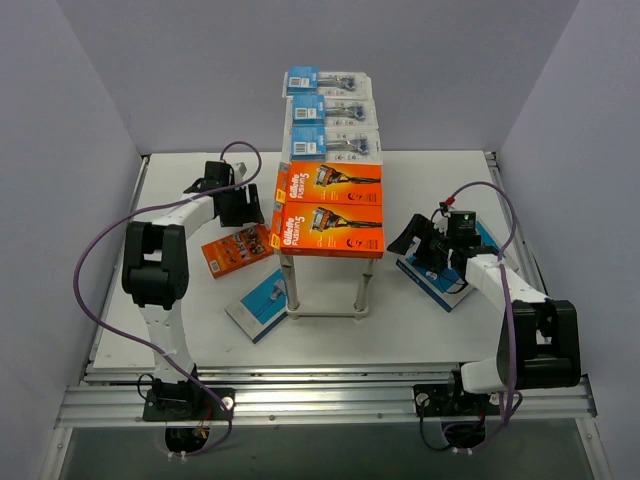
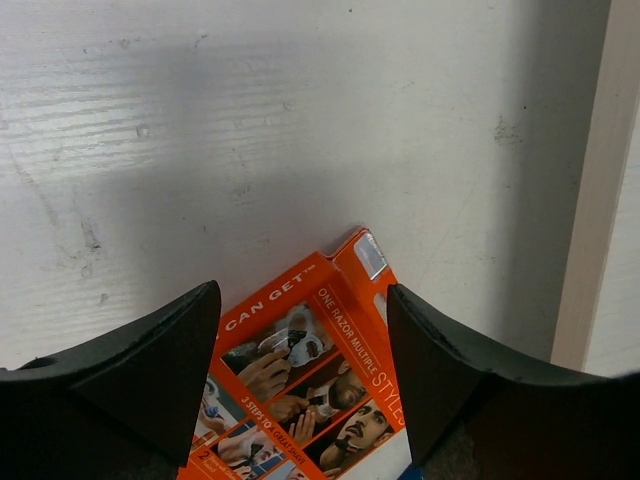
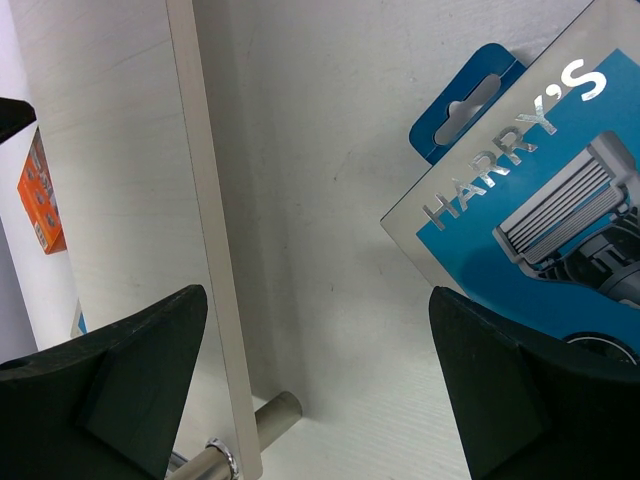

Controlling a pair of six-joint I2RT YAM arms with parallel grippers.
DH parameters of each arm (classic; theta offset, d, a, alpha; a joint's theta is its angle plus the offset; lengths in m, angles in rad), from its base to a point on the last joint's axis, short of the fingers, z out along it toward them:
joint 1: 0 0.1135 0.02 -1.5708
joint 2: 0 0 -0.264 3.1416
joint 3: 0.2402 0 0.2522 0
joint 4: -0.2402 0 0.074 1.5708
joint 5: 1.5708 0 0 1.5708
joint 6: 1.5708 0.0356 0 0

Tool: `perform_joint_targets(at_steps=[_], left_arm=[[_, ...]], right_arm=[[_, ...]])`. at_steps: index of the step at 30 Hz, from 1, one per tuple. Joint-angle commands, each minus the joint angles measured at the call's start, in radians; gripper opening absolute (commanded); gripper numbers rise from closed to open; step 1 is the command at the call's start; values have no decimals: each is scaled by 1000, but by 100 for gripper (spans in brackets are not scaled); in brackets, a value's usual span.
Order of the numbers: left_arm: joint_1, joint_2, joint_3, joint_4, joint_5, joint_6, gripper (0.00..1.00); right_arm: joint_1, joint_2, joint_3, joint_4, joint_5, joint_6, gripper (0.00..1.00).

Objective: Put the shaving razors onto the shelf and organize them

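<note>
**Razor packs on the shelf and on the table**

The shelf (image 1: pixel 290 282) stands in the middle of the view from above, on a white table (image 1: pixel 420 170). Its long top is almost full. Three clear packs (image 1: pixel 335 112) with blue cards lie in a row at the upper end, one after the other. Just below them, two orange boxes (image 1: pixel 335 185) lie side by side and touch.

One more orange box (image 1: pixel 238 250) lies flat on the table, left of the shelf. A blue box (image 1: pixel 265 303) lies flat on the table by the shelf's lower left leg. A second blue box (image 1: pixel 445 280) lies on the table at the right.

The left gripper (image 1: pixel 250 208) is left of the shelf, close to its edge and just above the orange box on the table. In the left wrist view its two black fingers (image 2: pixel 150 370) stand apart. It is open and holds nothing. The orange box shows between the fingers at the bottom of the frame, with little pictures of men shaving.

The right gripper (image 1: pixel 408 240) is right of the shelf, over the second blue box. In the right wrist view it is wide open and empty. The blue box fills the upper right of that frame, with silver letters on it. A pale shelf edge runs down the left side, and a metal bar (image 3: pixel 270 415) shows at the bottom.
</note>
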Motion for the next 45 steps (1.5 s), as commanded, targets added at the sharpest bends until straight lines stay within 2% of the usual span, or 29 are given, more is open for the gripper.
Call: perform_joint_targets(at_steps=[1,9,18,25,31,35,36,41,42,45], left_arm=[[-2,-5,-11,56,48,-67,76],[-36,28,14,-2,-5,-21,76],[-49,47,9,-101,-177,71,72],[-47,62,43,-180,-268,102,54],[-10,85,40,-230,-303,99,45],[56,84,19,-228,-268,64,34],[69,84,18,-233,-256,55,28],[143,76,14,-242,-220,55,15],[145,68,12,-242,-190,50,9],[201,47,5,-228,-145,30,2]], right_arm=[[6,3,-11,16,7,-17,88],[8,-1,-12,13,11,-19,88],[11,-1,-12,14,14,-19,88],[13,-4,-14,14,17,-19,88],[11,-3,-12,16,17,-19,88],[13,-1,-12,16,17,-19,88],[13,0,-11,16,17,-19,88],[13,3,-11,18,20,-19,88],[14,6,-11,18,20,-19,88],[14,8,-6,16,20,-19,88]])
